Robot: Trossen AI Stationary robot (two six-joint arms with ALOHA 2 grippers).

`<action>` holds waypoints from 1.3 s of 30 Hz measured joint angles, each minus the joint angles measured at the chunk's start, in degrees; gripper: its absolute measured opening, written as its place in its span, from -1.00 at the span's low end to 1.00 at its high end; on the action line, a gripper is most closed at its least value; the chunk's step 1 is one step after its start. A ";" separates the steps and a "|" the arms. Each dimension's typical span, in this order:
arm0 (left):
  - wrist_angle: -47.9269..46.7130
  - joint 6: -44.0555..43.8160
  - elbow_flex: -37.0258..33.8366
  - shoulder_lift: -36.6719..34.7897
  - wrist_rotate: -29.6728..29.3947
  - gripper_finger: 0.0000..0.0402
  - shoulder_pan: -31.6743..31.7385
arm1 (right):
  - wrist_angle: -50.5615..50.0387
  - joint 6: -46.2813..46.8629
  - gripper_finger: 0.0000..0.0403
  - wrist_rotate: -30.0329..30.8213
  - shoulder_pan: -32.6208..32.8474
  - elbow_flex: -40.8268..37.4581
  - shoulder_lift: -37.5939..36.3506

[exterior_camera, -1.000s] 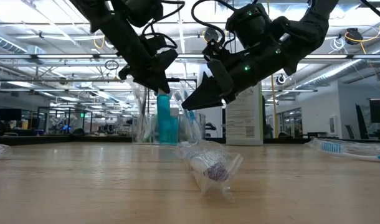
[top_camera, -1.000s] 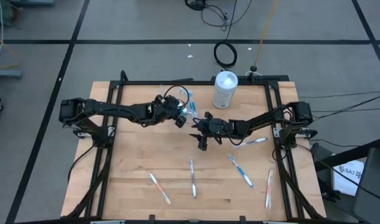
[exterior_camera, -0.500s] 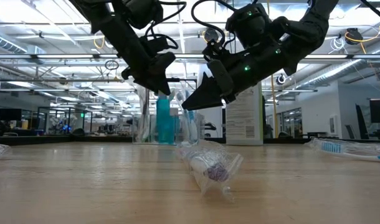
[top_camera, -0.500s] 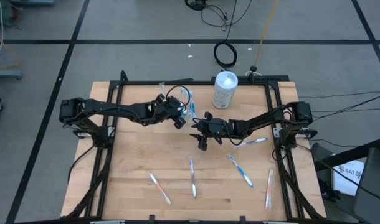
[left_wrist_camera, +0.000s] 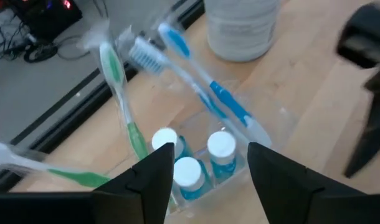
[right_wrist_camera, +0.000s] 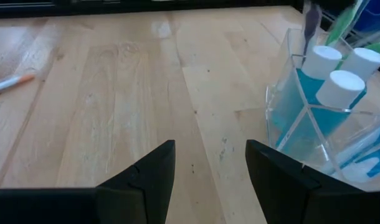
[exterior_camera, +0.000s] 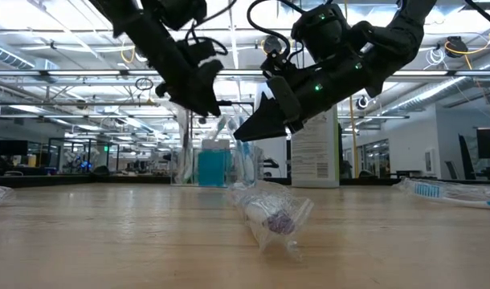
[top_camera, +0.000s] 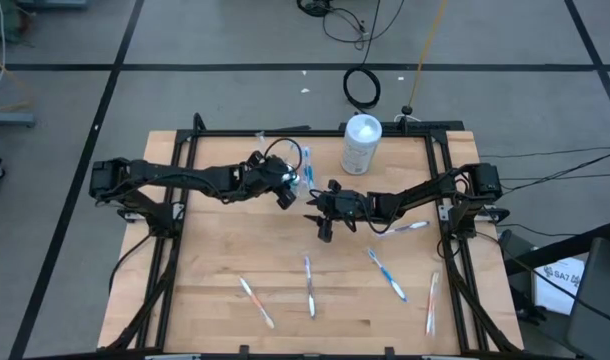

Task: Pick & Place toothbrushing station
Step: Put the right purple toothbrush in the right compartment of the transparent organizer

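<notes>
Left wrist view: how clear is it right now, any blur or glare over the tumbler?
Left wrist view: toothbrushes smeared by blur, bottle caps sharper, left gripper open above them. Low view: wrapped item up front soft, ceiling lights bright. Right wrist view: tumbler crisp, faint reflections on its walls.

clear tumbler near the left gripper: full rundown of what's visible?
The clear tumbler is see-through plastic with flat panels, upright on the wooden table, near the white container. Inside: three small bottles of blue liquid with white caps, plus green and blue toothbrushes leaning out. The open left gripper hovers above it, not touching.
</notes>
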 joint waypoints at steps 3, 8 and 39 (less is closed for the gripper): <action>0.00 1.56 0.00 -2.74 0.04 -0.03 -0.74 | -1.14 0.21 -0.07 -0.60 0.24 0.00 -0.57; -0.01 2.08 0.00 -8.53 1.30 -0.08 -2.15 | -2.66 0.06 -0.07 -1.27 2.97 0.00 -2.08; -5.47 7.98 -0.02 -14.33 2.39 -0.08 -7.79 | -78.06 17.14 -0.07 1.58 16.22 -9.34 -31.02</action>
